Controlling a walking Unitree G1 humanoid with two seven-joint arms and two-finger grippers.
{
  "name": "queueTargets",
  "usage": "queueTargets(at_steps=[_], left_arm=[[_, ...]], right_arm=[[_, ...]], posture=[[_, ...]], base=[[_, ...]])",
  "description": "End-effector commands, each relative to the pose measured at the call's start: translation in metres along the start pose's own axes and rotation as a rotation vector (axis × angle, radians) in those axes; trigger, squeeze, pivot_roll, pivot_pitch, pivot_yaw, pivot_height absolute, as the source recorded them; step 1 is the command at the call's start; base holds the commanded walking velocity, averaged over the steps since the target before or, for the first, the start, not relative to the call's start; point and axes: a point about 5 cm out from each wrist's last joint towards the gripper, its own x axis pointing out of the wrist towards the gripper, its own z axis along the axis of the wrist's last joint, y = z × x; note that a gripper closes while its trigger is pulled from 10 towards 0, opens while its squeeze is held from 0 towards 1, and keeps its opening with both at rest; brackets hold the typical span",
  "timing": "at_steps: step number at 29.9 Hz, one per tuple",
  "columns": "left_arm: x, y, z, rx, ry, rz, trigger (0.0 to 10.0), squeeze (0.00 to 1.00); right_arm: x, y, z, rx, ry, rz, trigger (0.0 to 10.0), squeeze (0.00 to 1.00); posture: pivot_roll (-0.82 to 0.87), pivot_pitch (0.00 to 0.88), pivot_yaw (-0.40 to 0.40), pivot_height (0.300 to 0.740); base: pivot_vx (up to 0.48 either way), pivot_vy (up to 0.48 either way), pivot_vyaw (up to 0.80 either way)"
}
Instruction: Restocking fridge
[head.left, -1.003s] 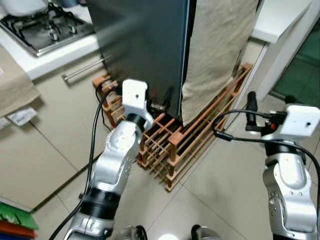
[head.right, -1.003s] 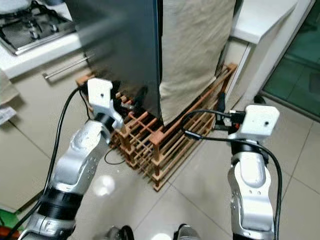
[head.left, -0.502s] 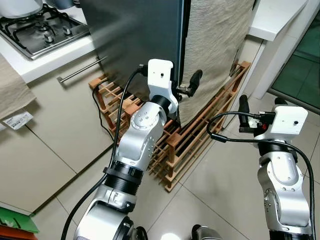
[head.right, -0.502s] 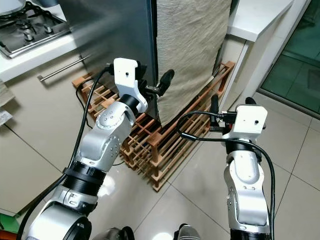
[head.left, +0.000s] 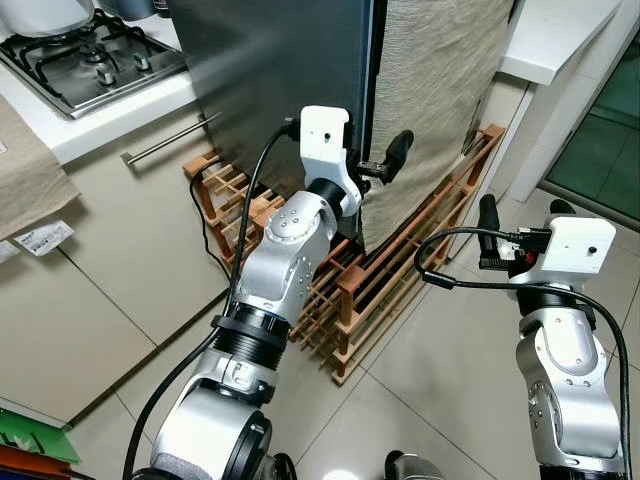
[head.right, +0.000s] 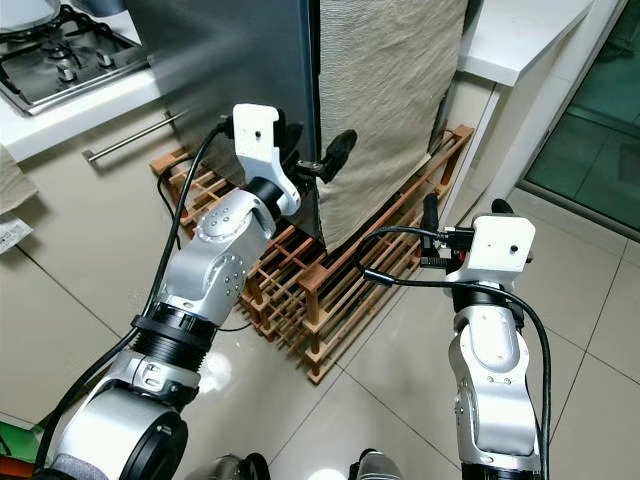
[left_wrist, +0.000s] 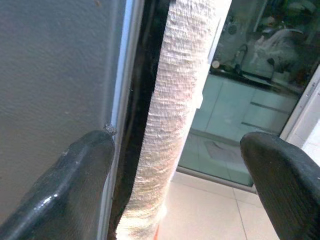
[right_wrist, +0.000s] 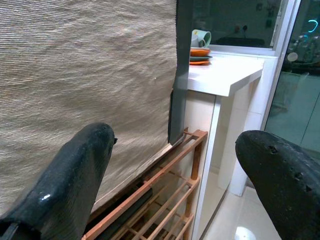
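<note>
The dark grey fridge (head.left: 280, 90) stands ahead on a wooden slatted rack, a beige cloth (head.left: 440, 90) hanging down the face to the right of its front corner. My left gripper (head.left: 375, 165) is raised to that corner and is open. In the left wrist view its fingers (left_wrist: 85, 170) straddle the dark seam between the grey panel (left_wrist: 50, 75) and the rolled edge of the cloth (left_wrist: 175, 100); nothing is held. My right gripper (head.left: 520, 215) hovers lower at the right, open and empty, facing the cloth (right_wrist: 85, 65).
A wooden slatted rack (head.left: 400, 270) lies under the fridge, with a black cable beside it. The gas hob (head.left: 90, 60) and a drawer handle (head.left: 165, 140) are at left. A white counter (right_wrist: 225, 75) with cups (right_wrist: 200, 42) and a glass door (head.left: 600, 130) are at right.
My left arm has risen from low beside the rack up to the fridge's corner, then crept slightly higher. The right arm has stayed roughly in place. The camera shifted a little.
</note>
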Motion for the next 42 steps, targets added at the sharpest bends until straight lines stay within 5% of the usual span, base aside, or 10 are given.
queueTargets(at_steps=[1, 17, 27, 31, 34, 35, 38, 39, 42], left_arm=[[0.011, -0.024, 0.005, -0.045, -0.026, -0.062, 10.0, 0.00], [0.030, -0.036, 0.012, -0.151, -0.050, -0.068, 10.0, 0.00], [0.031, -0.058, 0.023, -0.254, -0.069, -0.171, 10.0, 0.00], [0.028, -0.060, 0.024, -0.213, -0.075, -0.190, 10.0, 0.00], [0.012, -0.045, 0.017, -0.086, -0.078, -0.161, 10.0, 0.00], [-0.008, -0.025, 0.013, -0.019, -0.084, -0.122, 10.0, 0.00], [-0.016, -0.017, 0.011, -0.003, -0.080, -0.104, 10.0, 0.00], [-0.037, 0.000, 0.006, 0.068, -0.072, -0.061, 10.0, 0.00], [-0.061, 0.017, -0.001, 0.144, -0.052, 0.005, 10.0, 0.00]], right_arm=[[-0.003, -0.001, -0.005, 0.007, 0.019, -0.007, 10.0, 0.00], [-0.015, -0.003, -0.006, 0.002, 0.044, -0.011, 10.0, 0.00], [-0.019, -0.006, -0.006, -0.008, 0.058, -0.019, 10.0, 0.00], [-0.018, -0.005, -0.005, -0.008, 0.056, -0.019, 10.0, 0.00], [-0.020, -0.006, -0.002, -0.007, 0.043, -0.033, 10.0, 0.00], [-0.026, -0.004, 0.005, -0.022, 0.015, -0.040, 10.0, 0.00], [-0.029, -0.003, 0.009, -0.030, 0.002, -0.037, 10.0, 0.00], [-0.035, 0.001, 0.015, -0.037, -0.021, -0.023, 10.0, 0.00], [-0.040, 0.004, 0.023, -0.051, -0.065, -0.012, 10.0, 0.00]], posture=[[-0.24, 0.073, 0.092, 0.740], [-0.28, 0.127, 0.092, 0.740], [-0.29, 0.138, 0.091, 0.740], [-0.29, 0.135, 0.097, 0.740], [-0.29, 0.127, 0.105, 0.740], [-0.27, 0.115, 0.108, 0.740], [-0.27, 0.113, 0.108, 0.740], [-0.24, 0.094, 0.104, 0.740], [-0.23, 0.080, 0.100, 0.740]], base=[[0.000, 0.000, 0.00], [0.000, 0.000, 0.00], [0.000, 0.000, 0.00], [0.000, 0.000, 0.00], [0.000, 0.000, 0.00], [0.000, 0.000, 0.00], [0.000, 0.000, 0.00], [0.000, 0.000, 0.00], [0.000, 0.000, 0.00]])
